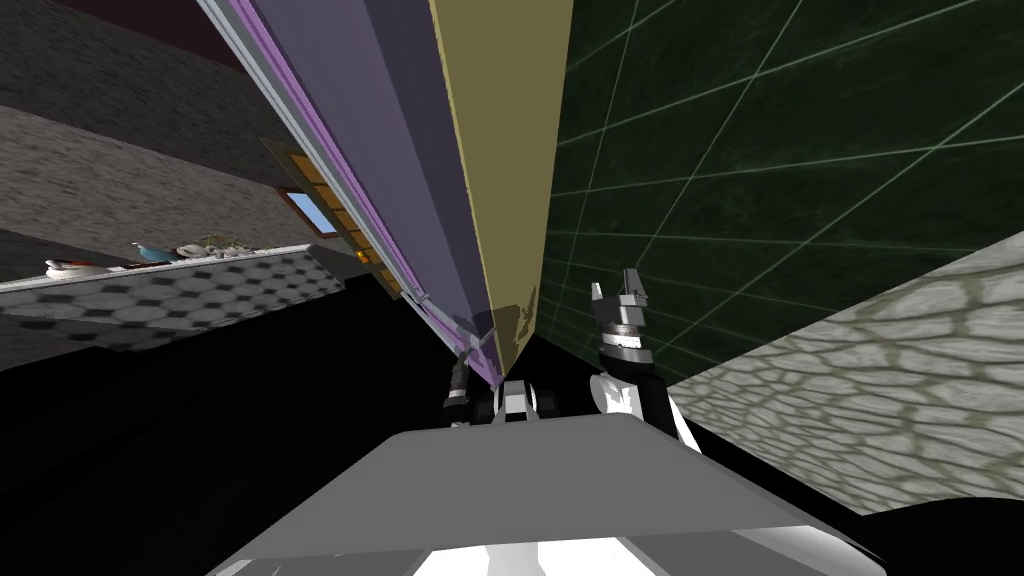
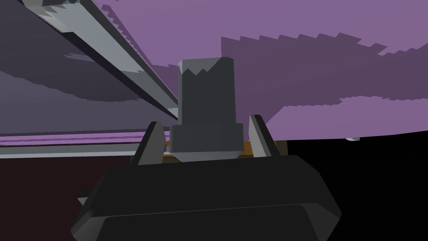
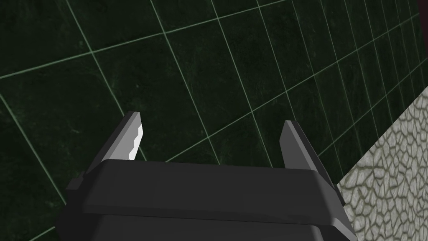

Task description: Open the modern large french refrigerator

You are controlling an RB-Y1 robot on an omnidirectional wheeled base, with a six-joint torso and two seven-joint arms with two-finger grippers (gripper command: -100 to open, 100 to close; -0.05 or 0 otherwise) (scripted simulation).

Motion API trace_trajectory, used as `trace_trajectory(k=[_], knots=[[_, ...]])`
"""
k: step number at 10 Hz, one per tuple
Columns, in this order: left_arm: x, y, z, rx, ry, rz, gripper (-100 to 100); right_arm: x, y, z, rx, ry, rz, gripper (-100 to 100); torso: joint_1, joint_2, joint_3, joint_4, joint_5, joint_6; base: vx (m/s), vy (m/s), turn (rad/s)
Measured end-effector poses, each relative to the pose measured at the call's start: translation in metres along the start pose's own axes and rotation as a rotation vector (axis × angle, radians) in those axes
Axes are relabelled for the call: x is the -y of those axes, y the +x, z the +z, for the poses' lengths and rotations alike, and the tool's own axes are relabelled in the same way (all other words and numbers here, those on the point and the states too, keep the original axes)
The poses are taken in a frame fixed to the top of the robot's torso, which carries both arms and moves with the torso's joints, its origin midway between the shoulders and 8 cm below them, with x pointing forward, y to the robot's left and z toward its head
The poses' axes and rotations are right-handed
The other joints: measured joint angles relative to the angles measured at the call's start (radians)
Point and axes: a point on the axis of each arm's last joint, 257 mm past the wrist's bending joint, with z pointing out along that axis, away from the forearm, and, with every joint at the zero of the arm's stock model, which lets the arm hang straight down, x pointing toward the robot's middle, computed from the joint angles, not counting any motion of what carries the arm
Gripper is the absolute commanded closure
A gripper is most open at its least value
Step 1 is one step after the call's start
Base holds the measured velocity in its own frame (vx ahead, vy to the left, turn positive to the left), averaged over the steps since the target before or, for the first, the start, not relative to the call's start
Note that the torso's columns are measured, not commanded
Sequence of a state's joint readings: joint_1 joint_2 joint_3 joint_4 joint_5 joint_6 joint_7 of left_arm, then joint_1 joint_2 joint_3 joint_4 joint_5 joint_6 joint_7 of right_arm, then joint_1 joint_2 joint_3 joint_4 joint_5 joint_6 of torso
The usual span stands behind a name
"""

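Two fingers of the left hand (image 2: pixel 207 127) clamp a dark grey, blocky handle (image 2: pixel 206 96) on the purple-grey refrigerator door (image 1: pixel 400 170) straight ahead; the right hand (image 3: pixel 211 123), fingers apart, faces a dark green tiled wall (image 3: pixel 209 54).

Between the fingers of the left gripper (image 2: pixel 205 120) there is no free room: the grey handle post (image 2: pixel 206 83) fills it, seemingly touching both, with the purple door panel (image 2: pixel 313 50) close behind. The right gripper (image 3: pixel 211 117) stands spread and free, but the green tiled wall (image 3: pixel 209 62) blocks the way ahead.
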State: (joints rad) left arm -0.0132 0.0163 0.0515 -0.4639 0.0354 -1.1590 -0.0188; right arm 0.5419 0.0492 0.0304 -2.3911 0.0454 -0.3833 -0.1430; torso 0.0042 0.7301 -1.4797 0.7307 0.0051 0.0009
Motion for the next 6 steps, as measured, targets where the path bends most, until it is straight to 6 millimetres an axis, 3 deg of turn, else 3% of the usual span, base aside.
trace_trajectory(k=[4, 6], knots=[[0.002, 0.012, -0.013, -0.038, 0.008, -0.003, 100, 0.000, 0.000, 0.000, 0.000, 0.000, 0.000, 0, -0.002, 0.003, 0.002, -0.002, 0.001, 0.000, 0.031, 0.009, 0.112], [0.006, 0.017, -0.006, -0.049, 0.018, -0.005, 100, 0.000, 0.000, 0.000, 0.000, 0.000, 0.000, 0, 0.002, 0.007, 0.004, 0.004, -0.002, -0.001, -0.113, 0.058, 0.006]])
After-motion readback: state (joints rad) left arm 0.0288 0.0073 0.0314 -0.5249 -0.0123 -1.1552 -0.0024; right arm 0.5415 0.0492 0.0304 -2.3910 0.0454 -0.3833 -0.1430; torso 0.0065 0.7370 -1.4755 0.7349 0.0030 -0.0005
